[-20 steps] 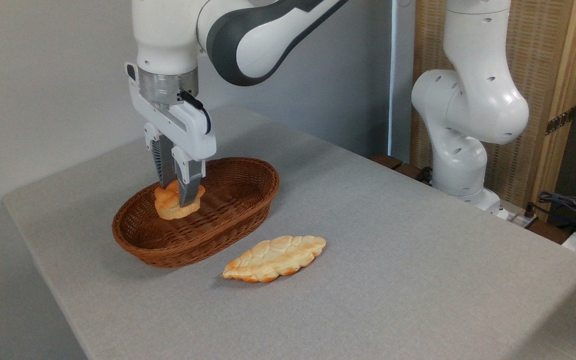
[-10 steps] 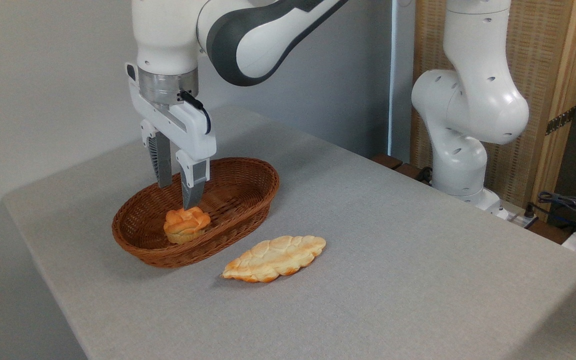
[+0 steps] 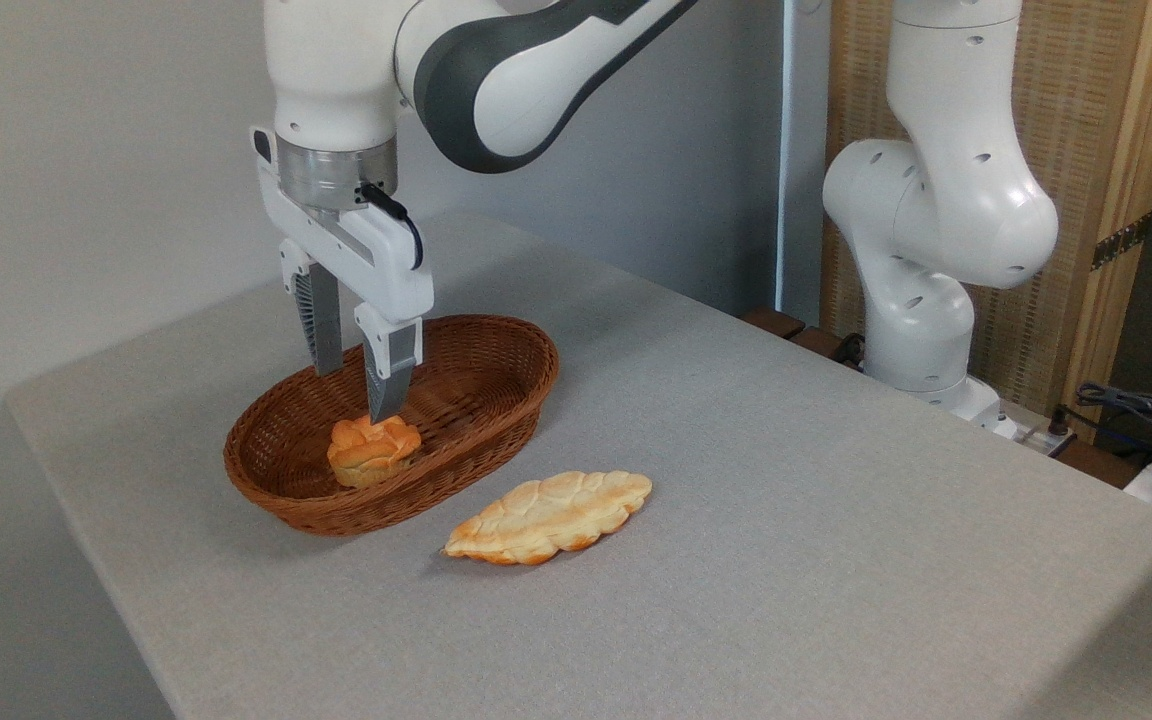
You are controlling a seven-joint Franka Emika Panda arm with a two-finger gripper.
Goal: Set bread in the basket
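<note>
The bread (image 3: 372,450), a small orange-golden bun with a swirled top, lies inside the oval brown wicker basket (image 3: 496,352), toward its front left part. My gripper (image 3: 354,392) hangs open just above the bun, pointing down, with nothing between its fingers. The near fingertip ends right over the bun's top; I cannot tell whether it touches.
A larger flat pale leaf-shaped bread (image 3: 549,516) lies on the grey table (image 3: 786,560) just right of the basket's front. The arm's white base (image 3: 926,270) stands at the table's far right edge, with cables (image 3: 1136,405) beyond it.
A second ago my gripper was shut on the bun inside the basket. It opened, the bun dropped to the basket floor, and the gripper stayed at the same height.
</note>
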